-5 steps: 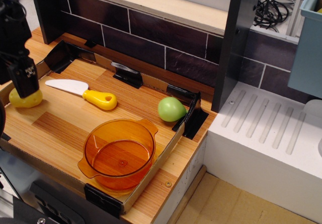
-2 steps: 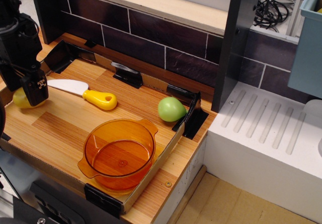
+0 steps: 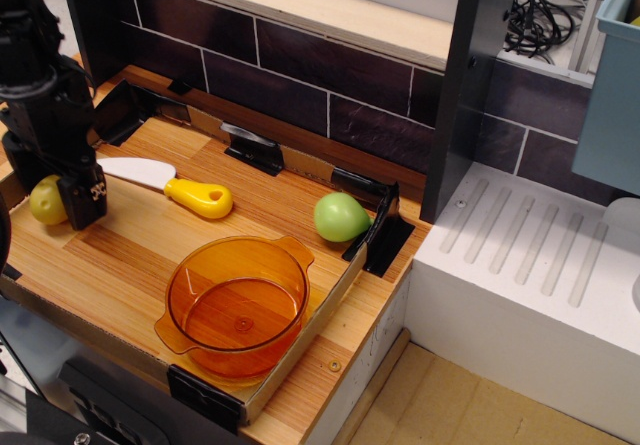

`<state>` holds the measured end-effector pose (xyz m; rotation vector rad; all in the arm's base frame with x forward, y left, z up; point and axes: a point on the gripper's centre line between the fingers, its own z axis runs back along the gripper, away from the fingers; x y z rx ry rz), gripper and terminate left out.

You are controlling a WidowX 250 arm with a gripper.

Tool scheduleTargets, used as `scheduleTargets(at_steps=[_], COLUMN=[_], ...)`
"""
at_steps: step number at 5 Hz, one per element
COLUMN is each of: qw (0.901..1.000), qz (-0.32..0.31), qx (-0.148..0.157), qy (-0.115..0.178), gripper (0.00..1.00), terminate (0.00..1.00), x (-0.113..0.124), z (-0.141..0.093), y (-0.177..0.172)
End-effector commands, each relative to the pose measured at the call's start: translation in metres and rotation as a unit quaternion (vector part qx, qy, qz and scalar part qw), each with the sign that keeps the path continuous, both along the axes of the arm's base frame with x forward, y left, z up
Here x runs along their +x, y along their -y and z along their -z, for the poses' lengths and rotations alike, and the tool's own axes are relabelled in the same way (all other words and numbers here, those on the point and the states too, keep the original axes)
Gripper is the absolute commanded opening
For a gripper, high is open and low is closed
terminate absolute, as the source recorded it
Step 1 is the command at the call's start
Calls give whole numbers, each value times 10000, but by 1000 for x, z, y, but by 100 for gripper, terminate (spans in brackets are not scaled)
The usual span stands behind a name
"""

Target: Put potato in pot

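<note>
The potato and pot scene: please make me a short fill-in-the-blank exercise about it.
1. The potato lies at the ____ edge of the picture, beside the gripper.
2. The pot contains ____.
3. The toy knife has a ____ handle.
4. The round fruit is ____ in colour.

Missing words: left; nothing; yellow; green

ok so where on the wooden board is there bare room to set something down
Bare wood lies between the knife, the green fruit and the pot, and along the front left edge beside the pot. The left end is crowded: the gripper stands against the potato, next to the knife blade.
</note>
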<state>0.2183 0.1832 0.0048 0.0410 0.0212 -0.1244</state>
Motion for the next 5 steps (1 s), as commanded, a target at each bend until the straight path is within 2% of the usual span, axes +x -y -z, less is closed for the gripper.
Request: scheduleTargets(at_steps=[1, 2, 3, 4, 5], qw=[9998, 9992, 9978, 9965, 9959], qz=[-159, -306, -455, -578, -677], qx=[31, -5, -118, -300, -454], qy=[121, 260, 473, 522, 391], gripper=[0, 0, 0, 0, 0], terminate=[0, 0, 0, 0, 0], x=[12, 17, 17, 17, 8], z=[-11, -27, -58, -89, -109], y=[-3, 0, 13, 41, 77])
